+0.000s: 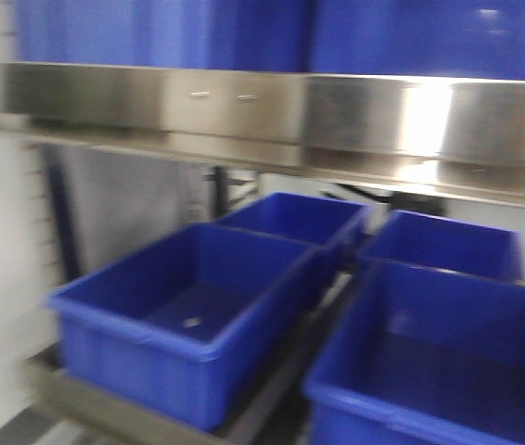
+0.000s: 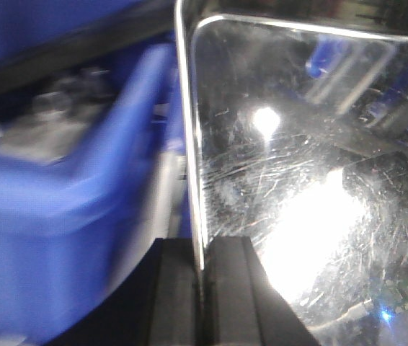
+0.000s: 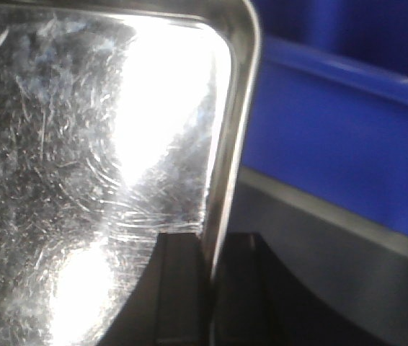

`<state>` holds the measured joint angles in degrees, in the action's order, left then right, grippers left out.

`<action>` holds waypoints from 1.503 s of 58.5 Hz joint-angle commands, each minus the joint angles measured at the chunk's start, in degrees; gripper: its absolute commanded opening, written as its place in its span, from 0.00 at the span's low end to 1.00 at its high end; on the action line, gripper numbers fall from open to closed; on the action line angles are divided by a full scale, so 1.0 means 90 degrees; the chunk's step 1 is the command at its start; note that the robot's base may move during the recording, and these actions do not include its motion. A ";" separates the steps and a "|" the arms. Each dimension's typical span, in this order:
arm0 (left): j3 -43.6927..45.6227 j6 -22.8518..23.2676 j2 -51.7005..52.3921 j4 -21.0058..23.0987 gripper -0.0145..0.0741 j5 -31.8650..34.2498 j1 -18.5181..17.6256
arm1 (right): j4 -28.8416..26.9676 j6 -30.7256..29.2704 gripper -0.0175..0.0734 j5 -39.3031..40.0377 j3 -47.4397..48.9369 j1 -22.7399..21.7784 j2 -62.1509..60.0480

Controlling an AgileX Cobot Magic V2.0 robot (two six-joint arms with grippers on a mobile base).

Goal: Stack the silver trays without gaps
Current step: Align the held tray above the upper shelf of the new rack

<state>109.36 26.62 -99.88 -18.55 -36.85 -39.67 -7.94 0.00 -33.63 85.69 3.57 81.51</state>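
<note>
The left gripper (image 2: pixel 202 252) is closed narrowly on the rim of a silver tray (image 2: pixel 298 144). Its two black fingers (image 2: pixel 171 288) stand one on each side of the thin edge, and the rim goes up between them. From the wrist camera this tray fills the right part of the picture. Its bottom is flat and shiny like a mirror, with many fine scratches and two bright spots of reflected light. The rim is a thin rolled strip, and the corner at the top is rounded. Just to the left of the tray is a blue bin (image 2: pixel 60 216), blurred.

The right gripper (image 3: pixel 210 249) is closed in the same way, its black fingers (image 3: pixel 179 288) pinching the right edge of a silver tray (image 3: pixel 81 144). This surface is also scratched in curved lines and carries a strong white glare. The rim bends in a rounded corner at the top right. I cannot tell if both grippers hold one tray or two. To the right of this rim are a blue bin wall (image 3: pixel 334 144) and, below it, a grey shelf edge (image 3: pixel 319 245).

The front camera, blurred, shows four open blue bins (image 1: pixel 188 306) on a low shelf and a broad steel rail (image 1: pixel 244 102) above them.
</note>
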 commanded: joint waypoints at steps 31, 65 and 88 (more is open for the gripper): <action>0.0065 -0.0044 0.0105 -0.0168 0.14 0.0265 0.0012 | 0.0182 -0.0168 0.11 0.0171 0.0049 -0.0019 -0.0069; 0.0065 -0.0044 0.0105 -0.0168 0.14 0.0265 0.0012 | 0.0182 -0.0168 0.11 0.0171 0.0049 -0.0019 -0.0069; 0.0065 -0.0044 0.0105 -0.0168 0.14 0.0277 0.0012 | 0.0170 -0.0168 0.11 0.0171 0.0049 -0.0019 -0.0069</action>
<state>109.36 26.62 -99.88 -18.55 -36.85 -39.67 -7.94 0.00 -33.63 85.69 3.57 81.51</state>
